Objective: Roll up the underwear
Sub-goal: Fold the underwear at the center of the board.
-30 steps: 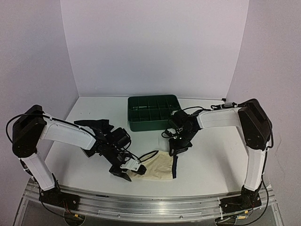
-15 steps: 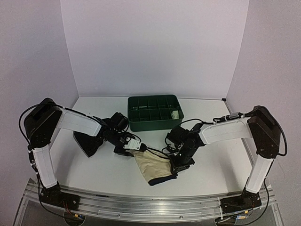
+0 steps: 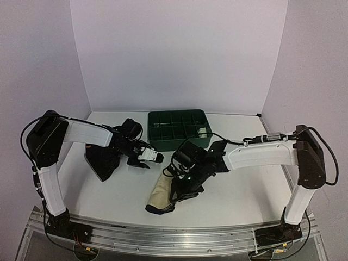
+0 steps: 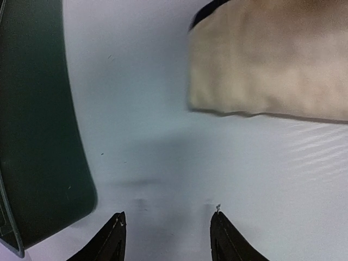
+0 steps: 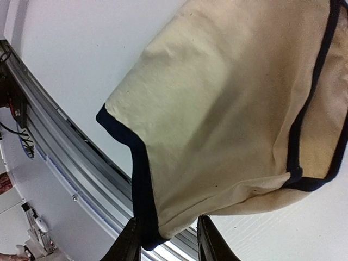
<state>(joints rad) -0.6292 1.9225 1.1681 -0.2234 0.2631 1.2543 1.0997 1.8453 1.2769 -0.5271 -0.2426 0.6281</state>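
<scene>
Lower centre: we count one cream underwear [image 3: 159, 199], not yet rolled, its dark-edged corner between the right gripper [image 5: 166, 239] jaws; whether they grip, we cannot tell. Left: one black underwear [image 3: 100, 161], loose. One pale underwear [image 3: 202, 131] sits in the one green tray [image 3: 176, 143], seemingly done; two remain. The left gripper [image 4: 168, 218] stands half open, empty.

We're looking at a robotics lab cell: bare pale walls [image 3: 179, 54] box in a white table [image 3: 244, 190], and the left arm [image 3: 87, 133] and right arm [image 3: 261, 155] are bolted to an aluminium rail [image 3: 179, 236] along its near edge.
</scene>
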